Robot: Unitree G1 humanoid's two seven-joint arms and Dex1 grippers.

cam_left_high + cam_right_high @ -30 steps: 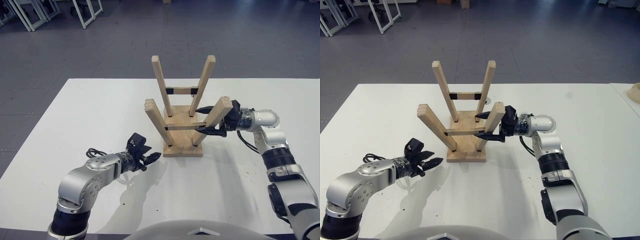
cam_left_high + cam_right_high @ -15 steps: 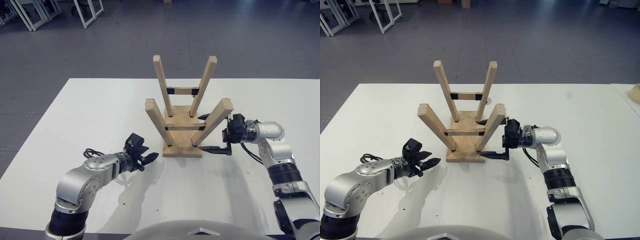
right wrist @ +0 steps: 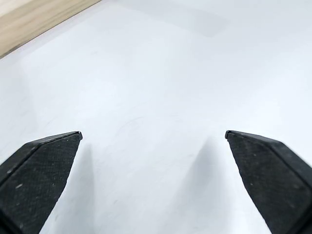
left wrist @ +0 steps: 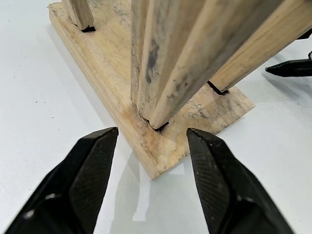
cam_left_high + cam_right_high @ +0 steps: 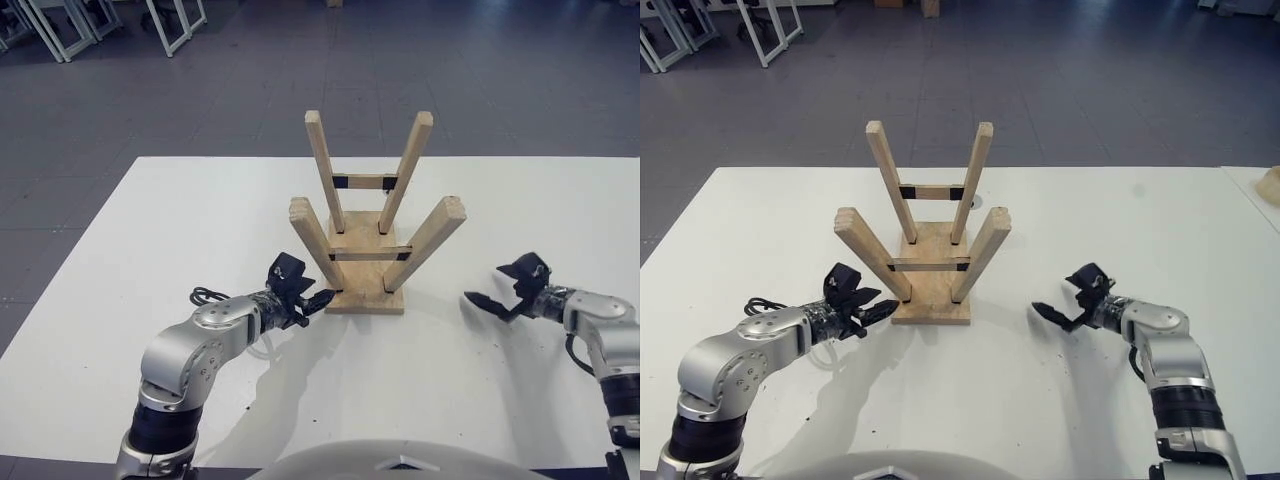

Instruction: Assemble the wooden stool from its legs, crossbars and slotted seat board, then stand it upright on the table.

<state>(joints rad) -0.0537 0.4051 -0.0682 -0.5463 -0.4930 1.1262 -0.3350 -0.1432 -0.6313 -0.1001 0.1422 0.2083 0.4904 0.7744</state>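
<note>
- The stool (image 5: 365,240) is sitting upside down around the middle of the white surface (image 5: 200,220), a bit toward the far side.
- The seat board (image 5: 366,293) lies flat on the surface, and all four legs poke up out of it and lean outward.
- The far left leg (image 5: 325,170) and far right leg (image 5: 405,170) are joined by a crossbar (image 5: 367,182) with dark ends.
- The near left leg (image 5: 315,245) and near right leg (image 5: 425,245) have their own crossbar (image 5: 368,253) lower down.
- The left gripper (image 5: 312,290) is down low at the near left corner of the seat board. Its fingers (image 4: 92,165) are partly open with that corner below them. It isn't pinching anything.
- The right gripper (image 5: 484,283) is out to the right of the stool, clearly apart from it. It hangs just over bare surface with its fingers spread and nothing between them.
- A black cable (image 5: 205,296) loops out from the left arm.
</note>
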